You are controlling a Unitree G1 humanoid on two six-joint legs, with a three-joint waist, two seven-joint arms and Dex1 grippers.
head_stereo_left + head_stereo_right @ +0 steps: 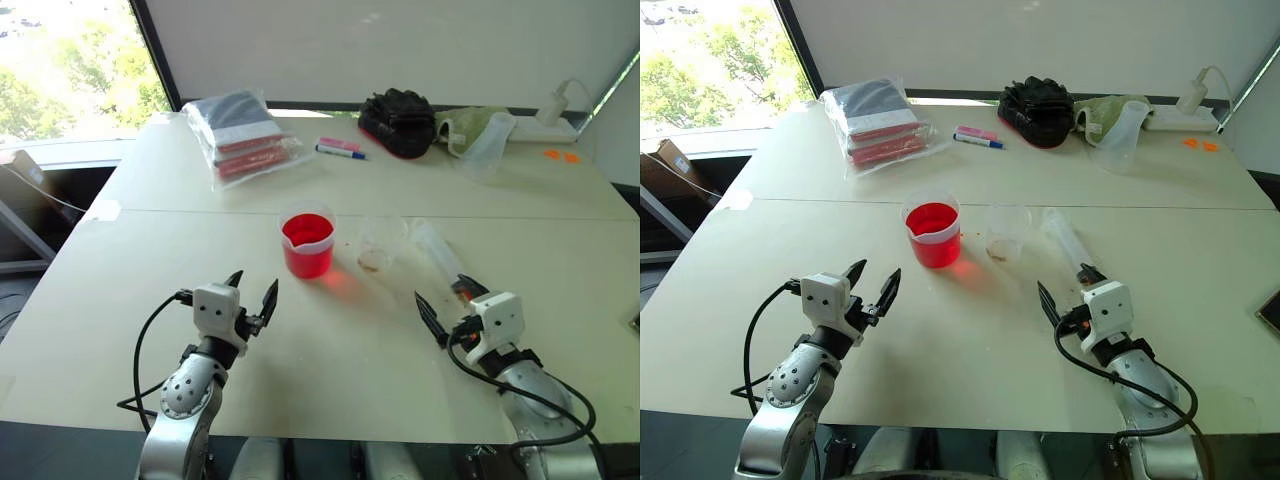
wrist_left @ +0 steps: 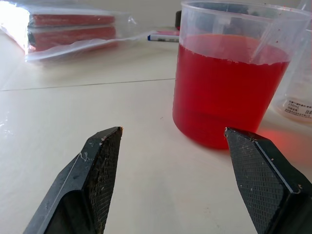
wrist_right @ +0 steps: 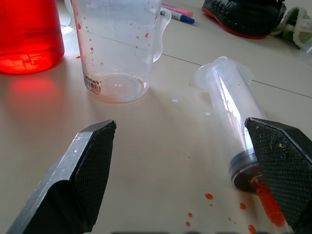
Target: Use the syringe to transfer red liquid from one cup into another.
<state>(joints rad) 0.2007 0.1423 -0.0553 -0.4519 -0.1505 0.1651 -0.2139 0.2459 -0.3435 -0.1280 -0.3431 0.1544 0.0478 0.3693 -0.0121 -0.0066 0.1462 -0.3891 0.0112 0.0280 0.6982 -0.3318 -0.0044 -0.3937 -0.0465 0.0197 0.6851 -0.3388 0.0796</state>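
The wide spouted cup stands mid-table, more than half full of red liquid. Just to its right stands the smaller clear cup, with red specks on its wall. Right of that, the clear syringe lies on its side on the table, its orange-red tip pointing at me. My left gripper is open, level, a short way in front of the red cup. My right gripper is open with nothing in it. Its right finger is by the syringe's tip end.
At the back lie a clear bag of flat packs, pink and blue markers, a black bundle, a cloudy plastic jug and a white power strip. Red drops dot the table near the syringe tip.
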